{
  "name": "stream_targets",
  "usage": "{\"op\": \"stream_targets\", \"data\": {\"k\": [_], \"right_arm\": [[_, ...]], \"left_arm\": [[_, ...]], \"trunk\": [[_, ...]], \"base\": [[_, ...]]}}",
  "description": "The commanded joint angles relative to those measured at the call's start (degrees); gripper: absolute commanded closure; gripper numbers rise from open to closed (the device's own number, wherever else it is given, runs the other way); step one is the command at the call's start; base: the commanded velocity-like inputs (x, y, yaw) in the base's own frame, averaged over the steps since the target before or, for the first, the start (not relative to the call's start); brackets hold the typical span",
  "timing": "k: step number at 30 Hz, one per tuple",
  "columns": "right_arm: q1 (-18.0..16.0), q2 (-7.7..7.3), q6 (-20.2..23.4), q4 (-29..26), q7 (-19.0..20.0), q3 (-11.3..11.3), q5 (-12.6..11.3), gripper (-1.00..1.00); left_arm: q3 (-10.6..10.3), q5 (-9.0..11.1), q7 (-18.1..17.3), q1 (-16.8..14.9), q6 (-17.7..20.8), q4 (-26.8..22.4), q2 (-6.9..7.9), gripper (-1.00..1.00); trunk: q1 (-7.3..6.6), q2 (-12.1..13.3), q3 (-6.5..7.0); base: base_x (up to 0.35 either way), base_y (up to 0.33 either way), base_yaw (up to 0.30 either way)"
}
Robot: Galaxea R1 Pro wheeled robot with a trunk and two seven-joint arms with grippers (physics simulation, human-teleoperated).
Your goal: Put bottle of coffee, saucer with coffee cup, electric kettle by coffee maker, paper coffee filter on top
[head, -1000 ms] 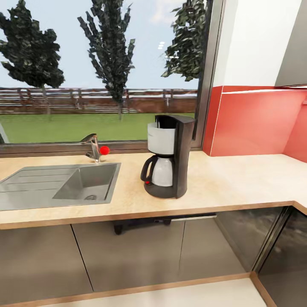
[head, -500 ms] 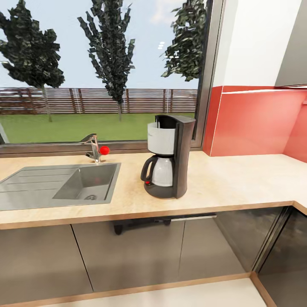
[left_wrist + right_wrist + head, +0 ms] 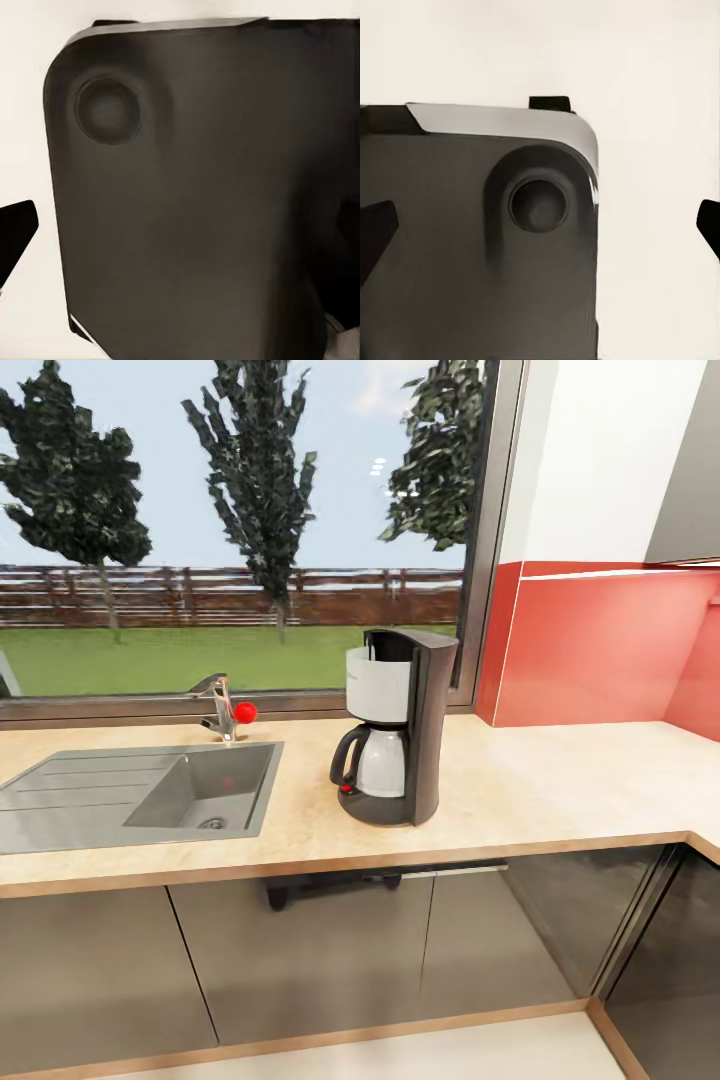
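Facing the kitchen surface (image 3: 560, 790) from the head view, you see the coffee maker (image 3: 398, 725) standing upright on it, roughly midway along the straight run and set between the front edge and the back edge under the window (image 3: 240, 530). Its opaque carafe (image 3: 375, 760) sits in the base, with the carafe handle and a small red switch turned toward the sink (image 3: 205, 790).

The sink is recessed into the surface toward its left end, with a ribbed draining board (image 3: 70, 785) beside the basin. A faucet (image 3: 218, 705) with a red knob stands at the back edge of the surface, behind the basin.

To the right of the coffee maker, the surface runs on to the corner, where it meets the red backsplash (image 3: 600, 650) and turns forward. Dark cabinet fronts (image 3: 300, 960) close the space below the front edge.

In the left wrist view, a dark rounded robot body panel (image 3: 195, 217) with a round recess lies over a pale floor; one dark fingertip of the left hand (image 3: 15, 232) shows at the frame edge. You cannot tell whether this hand is apart or together.

In the right wrist view, a similar dark panel (image 3: 472, 247) with a round boss shows, and two dark fingertips of the right hand (image 3: 544, 229) sit at opposite frame edges, well apart, with nothing between them.
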Motion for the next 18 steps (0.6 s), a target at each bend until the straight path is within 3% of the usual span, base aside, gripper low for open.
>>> {"op": "stream_targets", "data": {"k": [1,5,7,13,18], "right_arm": [[-0.1,-0.05,-0.2,-0.1,0.0,0.0,0.0,-1.00],[-0.3,-0.32,-0.3,-3.5,0.0,0.0,0.1,-1.00],[-0.3,-1.18,-0.3,-5.2,0.0,0.0,0.2,-1.00],[-0.5,-2.09,-0.3,-12.8,0.0,0.0,0.3,-1.00],[-0.5,-2.70,-0.2,-19.4,0.0,-0.1,0.2,-1.00]], "left_arm": [[0.0,0.0,0.0,0.0,-0.6,-0.2,0.01,-1.00],[0.1,0.0,0.0,0.1,-4.8,-0.5,0.22,-1.00],[0.2,0.0,0.0,0.1,-5.9,-2.0,1.02,-1.00],[0.2,0.0,0.1,0.1,-6.5,-10.0,4.61,-1.00],[0.3,-0.1,0.2,0.1,-6.4,-14.9,5.39,-1.00]], "trunk": [[0.00,0.0,-0.05],[0.00,0.0,-0.05],[0.00,0.0,-0.05],[0.00,0.0,-0.05],[0.00,0.0,-0.05]], "base": [[0.000,0.000,0.000],[0.000,0.000,0.000],[0.000,0.000,0.000],[0.000,0.000,0.000],[0.000,0.000,0.000]]}}
